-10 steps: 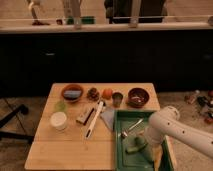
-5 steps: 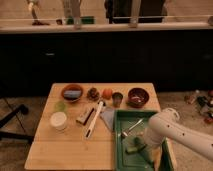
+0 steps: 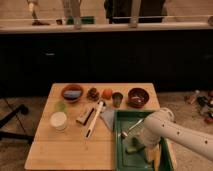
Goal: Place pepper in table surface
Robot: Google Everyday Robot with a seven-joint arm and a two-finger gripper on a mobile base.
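The pale green pepper point(image 3: 132, 146) lies inside the dark green tray point(image 3: 120, 150), near its middle. My gripper point(image 3: 139, 142) is at the end of the white arm point(image 3: 172, 132), which reaches in from the right. The gripper is low over the tray, right at the pepper, and its body hides part of the pepper. I cannot tell whether it touches the pepper. The light tan slatted table surface point(image 3: 65, 150) stretches to the left of the tray.
A spoon point(image 3: 131, 127) and a yellow stick-like item point(image 3: 155, 156) lie in the tray. On the table are a white cup point(image 3: 58, 120), a flat pale-green round piece point(image 3: 60, 106), a white stick tool point(image 3: 94, 119), a grey cloth point(image 3: 107, 117), two bowls point(image 3: 73, 92) point(image 3: 138, 96), an orange point(image 3: 107, 93) and a small cup point(image 3: 117, 98).
The arm and gripper have shifted only slightly over the tray. The pepper stays in the tray.
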